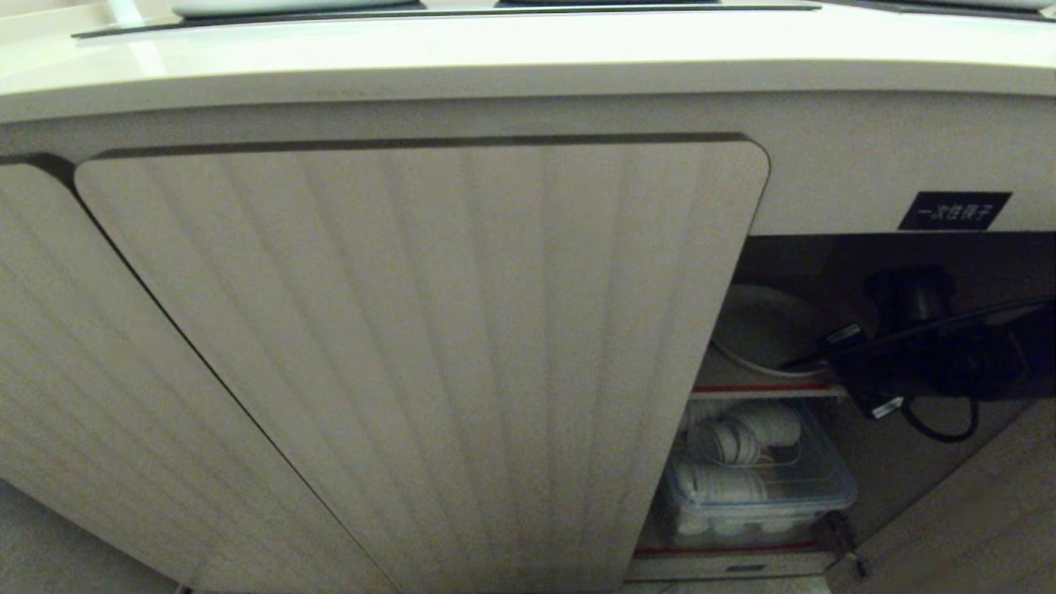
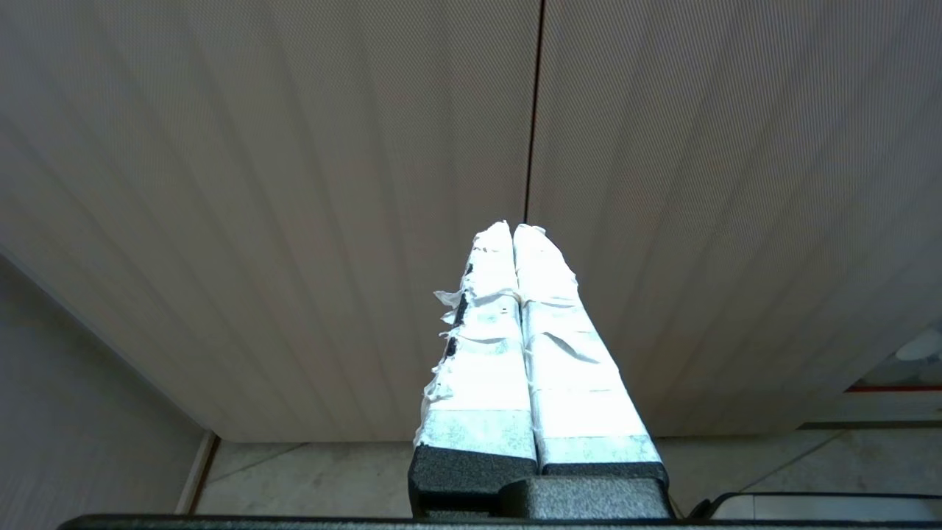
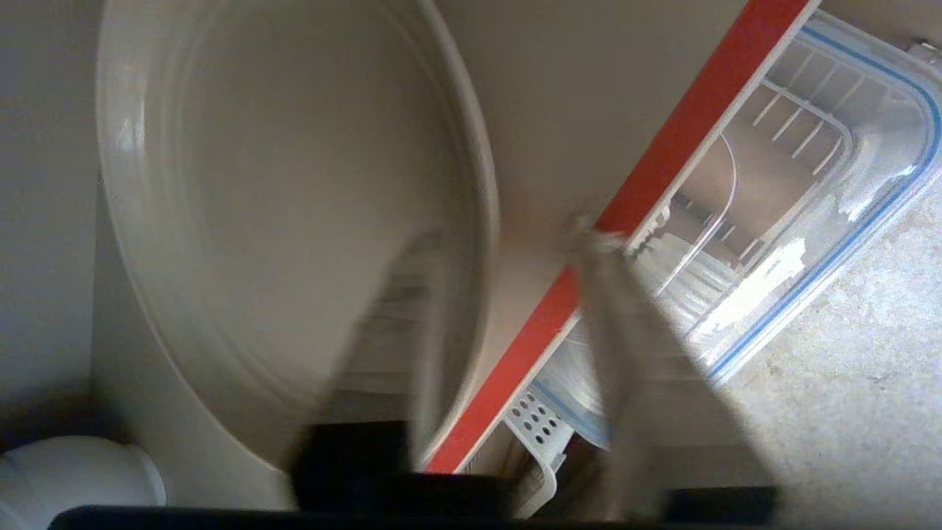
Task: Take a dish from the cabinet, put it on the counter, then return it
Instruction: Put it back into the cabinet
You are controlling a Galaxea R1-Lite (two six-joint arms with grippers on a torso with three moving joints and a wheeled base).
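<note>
Cream-white round dish (image 3: 280, 199) with low raised rim lies on red-edged shelf (image 3: 625, 199).

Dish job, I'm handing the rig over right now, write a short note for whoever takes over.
Right gripper: open, inside the cabinet, fingers either side of the rim of the dish, not clamped.
Left gripper: shut, parked facing the closed ribbed door.
Dish: lying on the red-edged upper shelf.
Done and left: these views cannot show whether the dish has been to the counter. Check that; then either grasp it or withdraw the right arm.
</note>
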